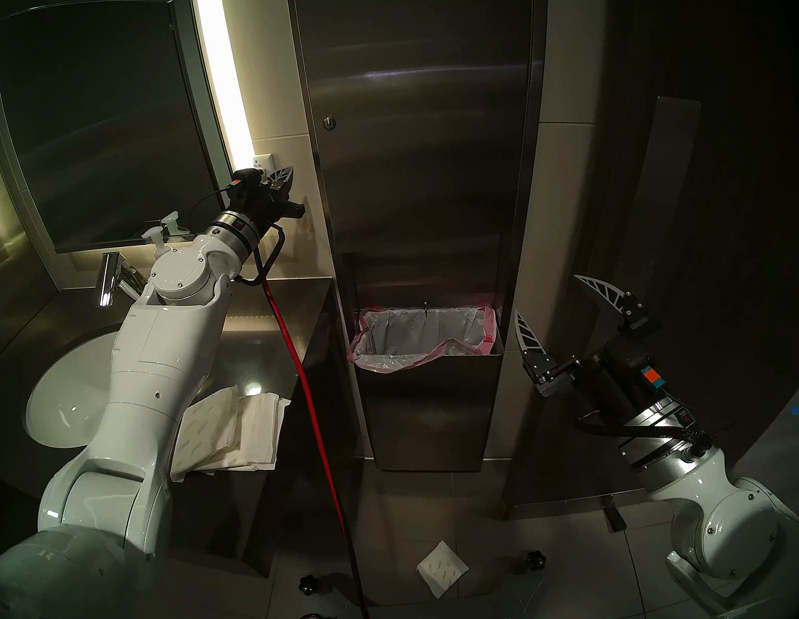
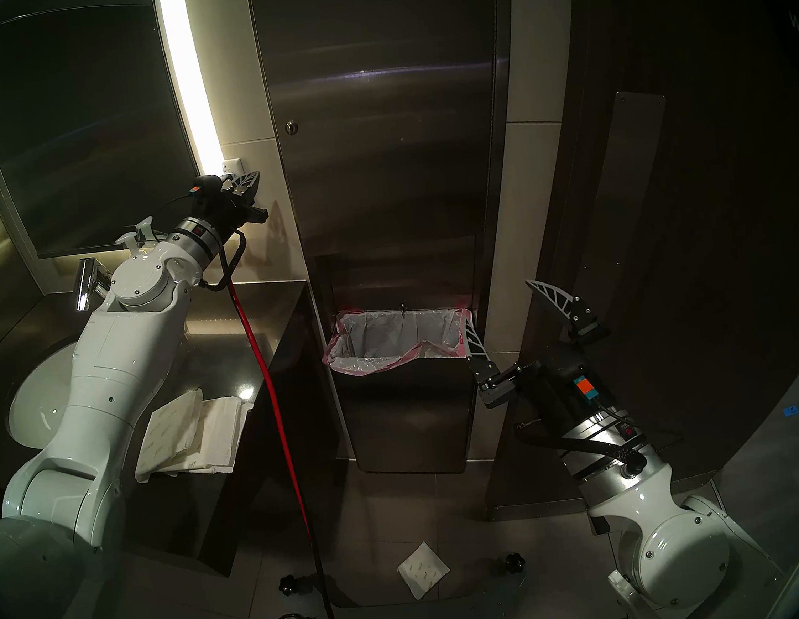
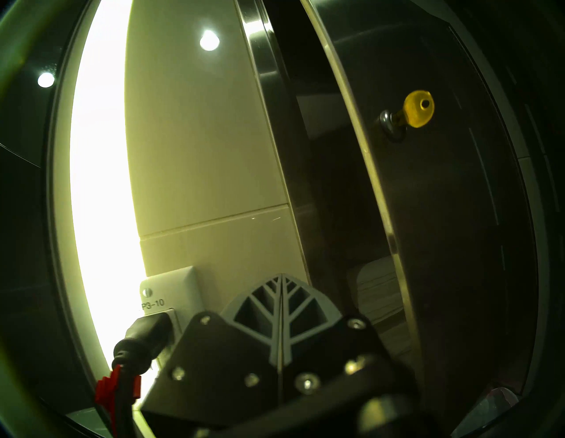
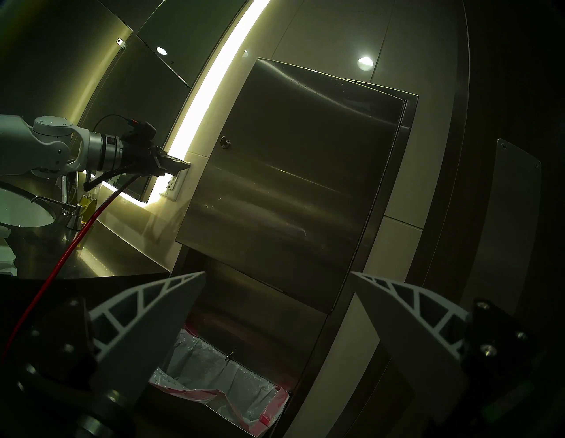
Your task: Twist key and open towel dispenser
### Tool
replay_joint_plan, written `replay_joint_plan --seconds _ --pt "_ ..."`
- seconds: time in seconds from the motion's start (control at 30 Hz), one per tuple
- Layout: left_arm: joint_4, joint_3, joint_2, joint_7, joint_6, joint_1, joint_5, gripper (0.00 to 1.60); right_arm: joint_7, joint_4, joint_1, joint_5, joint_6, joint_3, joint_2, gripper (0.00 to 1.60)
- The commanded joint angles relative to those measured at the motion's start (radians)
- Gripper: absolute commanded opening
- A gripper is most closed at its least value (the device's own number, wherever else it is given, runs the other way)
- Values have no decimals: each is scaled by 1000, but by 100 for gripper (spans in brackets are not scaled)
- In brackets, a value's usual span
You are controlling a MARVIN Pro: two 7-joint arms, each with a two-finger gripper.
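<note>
The towel dispenser is a tall brushed-steel wall cabinet, also in the right head view and the right wrist view. Its door stands slightly ajar on its left edge, and a stack of towels shows in the gap. The yellow key sits in the round lock, small in the head view. My left gripper is shut and empty, below and left of the key, by the wall. My right gripper is open and empty, low beside the bin.
A steel waste bin with a pink-edged liner hangs under the dispenser. Folded paper towels lie on the counter by the sink. A red cable hangs from the wall socket. A wall socket is beside the left gripper. One towel lies on the floor.
</note>
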Motion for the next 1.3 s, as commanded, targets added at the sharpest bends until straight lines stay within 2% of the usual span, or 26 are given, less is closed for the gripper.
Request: replay_joint_plan --seconds 0.0,0.5,0.63,0.67,0.7,0.87,0.93,0.97,1.17,1.2,1.27 --pt "61 7 -32 -42 -33 -114 3 0 -1 -15 1 0 -2 0 -1 160" --pt "246 44 -62 -168 -104 -227 13 0 -1 -15 1 0 -2 0 -1 160" --pt "283 42 -66 -232 -137 -236 -12 0 -1 -15 1 0 -2 0 -1 160" --pt "287 43 -64 -274 -141 -237 -27 0 -1 -15 1 0 -2 0 -1 160" --pt "287 43 -64 -274 -141 -237 -27 0 -1 -15 1 0 -2 0 -1 160" --pt "258 61 -54 -396 -133 -226 -82 0 -1 -15 1 0 -2 0 0 160" --pt "241 75 -49 -374 -130 -218 -90 0 -1 -15 1 0 -2 0 0 160" --pt "239 71 -48 -403 -126 -217 -100 0 -1 -15 1 0 -2 0 0 160" --pt "197 79 -24 -524 -82 -193 -208 0 -1 -15 1 -1 -2 0 0 160" --pt "197 79 -24 -524 -82 -193 -208 0 -1 -15 1 -1 -2 0 0 160" --pt "162 90 -7 -582 -48 -184 -250 0 -1 -15 1 -1 -2 0 0 160"
